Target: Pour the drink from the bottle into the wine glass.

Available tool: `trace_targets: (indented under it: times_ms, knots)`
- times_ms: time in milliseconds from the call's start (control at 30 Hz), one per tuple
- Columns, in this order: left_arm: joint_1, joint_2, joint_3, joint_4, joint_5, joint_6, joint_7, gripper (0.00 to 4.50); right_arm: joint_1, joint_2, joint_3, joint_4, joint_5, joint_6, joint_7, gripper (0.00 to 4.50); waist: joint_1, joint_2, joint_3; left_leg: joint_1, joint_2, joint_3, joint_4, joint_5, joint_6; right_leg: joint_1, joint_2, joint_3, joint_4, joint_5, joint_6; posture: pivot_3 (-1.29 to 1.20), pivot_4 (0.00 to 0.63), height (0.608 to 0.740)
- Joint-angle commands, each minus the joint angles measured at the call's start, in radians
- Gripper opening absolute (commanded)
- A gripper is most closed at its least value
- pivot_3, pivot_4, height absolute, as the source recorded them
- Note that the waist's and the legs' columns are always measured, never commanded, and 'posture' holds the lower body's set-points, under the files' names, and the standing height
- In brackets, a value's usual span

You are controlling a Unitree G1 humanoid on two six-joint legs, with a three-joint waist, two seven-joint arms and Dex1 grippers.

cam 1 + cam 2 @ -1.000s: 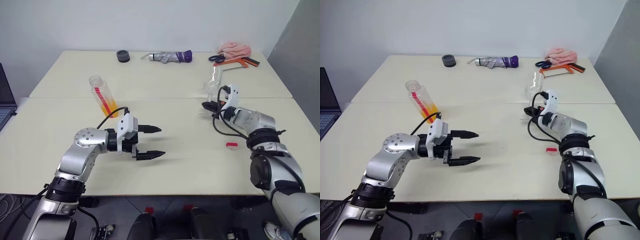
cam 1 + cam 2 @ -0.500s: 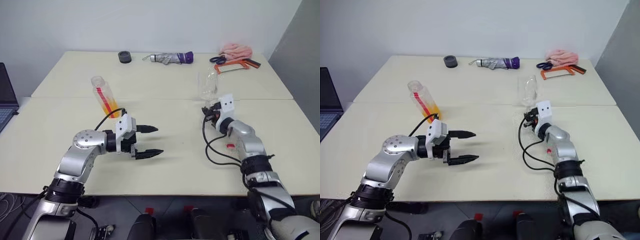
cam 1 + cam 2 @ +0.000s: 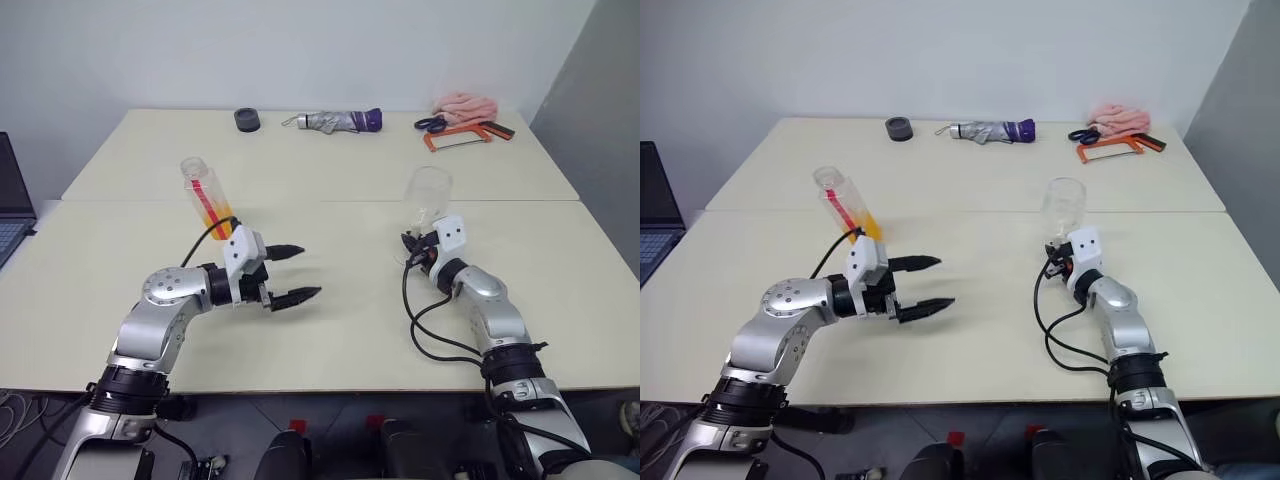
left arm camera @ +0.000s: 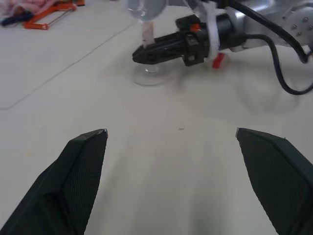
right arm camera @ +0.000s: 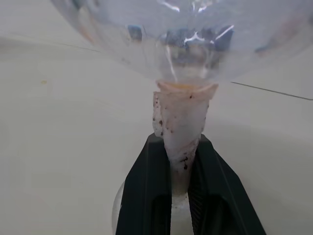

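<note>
Bringing wine glass (image 3: 428, 196) down and inward with right gripper (image 3: 413, 243), fingers pinched on stem; foot now on table, right of centre seam. Glass empty. Left gripper (image 3: 292, 271) spread wide, pointing away from open bottle (image 3: 208, 198), half full of orange drink (image 3: 220, 217), left-middle of table. Bottle pickup next, I reckon.

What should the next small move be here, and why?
Probably bring the open left hand back to the bottle and close on it: the right hand already clamps the wine glass stem, while the drink stands ungrasped behind the left wrist.
</note>
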Motion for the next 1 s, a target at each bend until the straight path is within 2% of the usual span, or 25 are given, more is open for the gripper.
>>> trace_targets:
  times_ms: [33,167,433,833,1000]
  knots:
    - [0.017,0.004,0.072,-0.016,0.012,-0.023,0.072,4.5,-0.086,0.059,0.07,0.066,-0.043,-0.146,0.016,0.15,-0.014,0.001,0.001,0.0,0.0,0.0,0.0,0.0,0.0,-0.001,0.0,0.0,0.001,0.0,0.0,0.0,0.15,0.74]
    - [0.056,0.024,0.107,-0.047,0.009,-0.008,0.098,4.5,-0.215,0.13,0.105,0.252,-0.086,-0.252,-0.001,0.15,-0.028,0.002,0.001,0.0,0.002,0.0,-0.001,0.0,0.0,-0.003,0.0,0.001,0.002,0.0,-0.001,0.0,0.15,0.74]
    - [0.125,0.086,0.169,-0.115,-0.002,0.022,0.128,4.5,-0.412,0.239,0.115,0.636,-0.131,-0.377,-0.013,0.15,-0.012,0.003,0.002,-0.003,0.001,-0.002,-0.001,0.0,0.0,-0.003,-0.004,-0.001,0.001,0.0,-0.001,0.0,0.15,0.74]
    - [0.167,0.129,0.261,-0.279,-0.138,0.166,0.127,4.5,-0.423,0.255,0.098,0.733,-0.147,-0.442,0.014,0.15,-0.014,0.003,0.002,-0.004,0.001,-0.003,-0.002,0.0,0.0,-0.004,-0.005,-0.002,0.0,0.0,-0.001,0.0,0.15,0.74]
    - [0.126,0.132,0.256,-0.282,-0.144,0.18,0.137,4.5,-0.419,0.255,0.089,0.733,-0.143,-0.445,0.02,1.88,-0.016,0.003,0.002,-0.004,0.0,-0.003,-0.002,0.0,0.0,-0.003,-0.005,-0.002,0.0,0.0,-0.001,0.0,0.15,0.74]
